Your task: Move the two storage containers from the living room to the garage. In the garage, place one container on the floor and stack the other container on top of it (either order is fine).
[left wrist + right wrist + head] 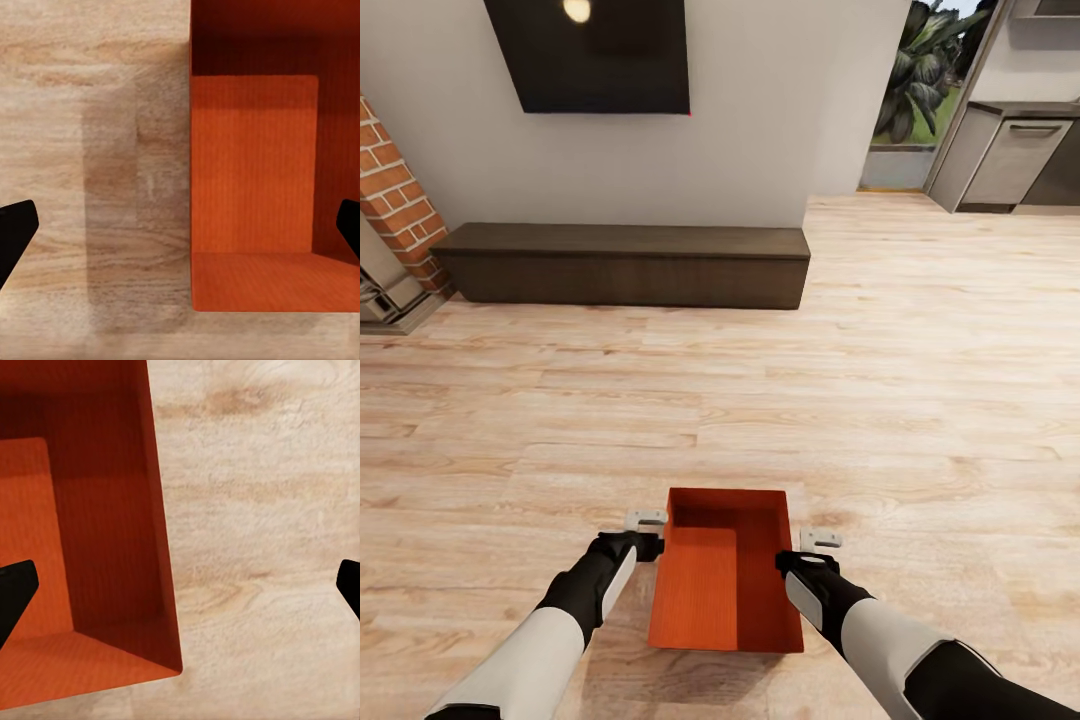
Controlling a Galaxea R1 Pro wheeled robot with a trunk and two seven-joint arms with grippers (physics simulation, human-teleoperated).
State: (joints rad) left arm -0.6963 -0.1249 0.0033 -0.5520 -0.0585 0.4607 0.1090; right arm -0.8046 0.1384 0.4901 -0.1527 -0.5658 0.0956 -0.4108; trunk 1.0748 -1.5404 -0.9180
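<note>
Sitting on wood planks [920, 400], the orange-red container [726, 585] (open-topped, empty) has plain walls.

Light wood plank floor [920, 380] bears one orange-red container [726, 570] and a dark low cabinet [625, 264]

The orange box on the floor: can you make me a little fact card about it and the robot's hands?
box: orange-red storage container, open top, nothing inside
where: on the light wood floor, in front of the robot
left hand: open, beside the box's left wall
right hand: open, beside the box's right wall
holding: neither hand grips the box
behind: long dark low cabinet against the wall
</note>
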